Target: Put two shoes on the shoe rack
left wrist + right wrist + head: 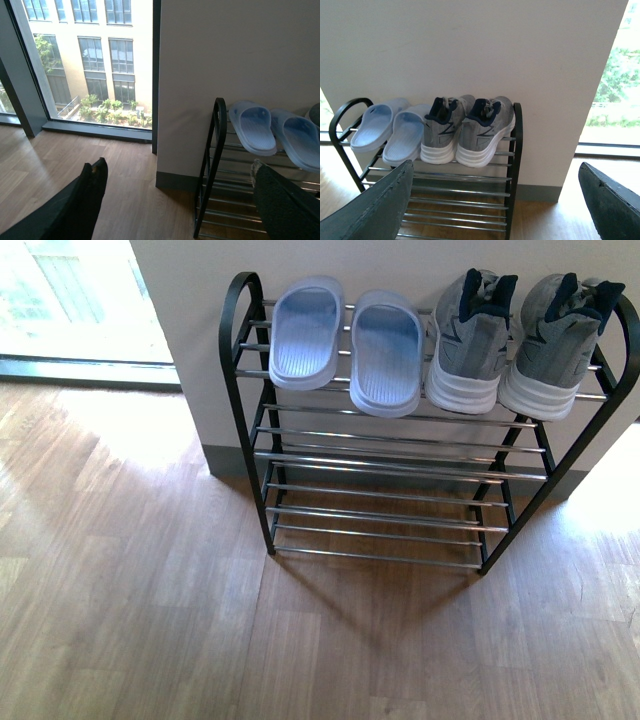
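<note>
Both shoes sit on the rack's top tier, at its right end: left shoe and right shoe side by side, touching, heels toward you, toes at the wall. Two blue slippers fill the left half of that tier, just beside the shoes.

Your right gripper hangs spread wide, empty, facing the shoes and well back from them. Your left gripper is also spread wide, holding nothing; the rack's left end and the slippers lie ahead of it, off to the right.
</note>
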Robot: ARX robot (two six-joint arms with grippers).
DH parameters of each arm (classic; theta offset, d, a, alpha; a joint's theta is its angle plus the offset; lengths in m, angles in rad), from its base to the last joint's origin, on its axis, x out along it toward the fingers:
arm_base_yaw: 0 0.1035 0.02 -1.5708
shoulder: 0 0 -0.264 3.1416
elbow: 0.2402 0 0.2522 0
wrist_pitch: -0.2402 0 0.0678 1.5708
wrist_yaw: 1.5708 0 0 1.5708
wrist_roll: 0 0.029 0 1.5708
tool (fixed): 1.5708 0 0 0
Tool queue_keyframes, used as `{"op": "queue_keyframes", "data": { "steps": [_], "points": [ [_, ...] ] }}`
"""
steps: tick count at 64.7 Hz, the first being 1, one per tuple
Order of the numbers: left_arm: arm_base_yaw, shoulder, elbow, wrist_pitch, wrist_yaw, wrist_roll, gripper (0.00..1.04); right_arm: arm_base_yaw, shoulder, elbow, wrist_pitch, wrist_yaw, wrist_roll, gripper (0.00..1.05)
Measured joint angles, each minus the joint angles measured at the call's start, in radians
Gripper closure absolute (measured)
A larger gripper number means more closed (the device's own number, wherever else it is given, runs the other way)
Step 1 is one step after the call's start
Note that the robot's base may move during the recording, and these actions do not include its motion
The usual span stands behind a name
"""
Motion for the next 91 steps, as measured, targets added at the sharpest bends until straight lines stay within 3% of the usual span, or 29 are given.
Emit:
{"op": "queue_keyframes", "data": {
  "steps": [4,91],
  "points": [
    [0.0,0.0,0.0,0.0,0.0,0.002,0.08,0.0,0.0,0.0,0.0,0.0,0.0,0.09],
    [0.0,0.0,0.0,0.0,0.0,0.002,0.09,0.0,-0.001,0.0,0.0,0.0,0.0,0.09]
  ]
}}
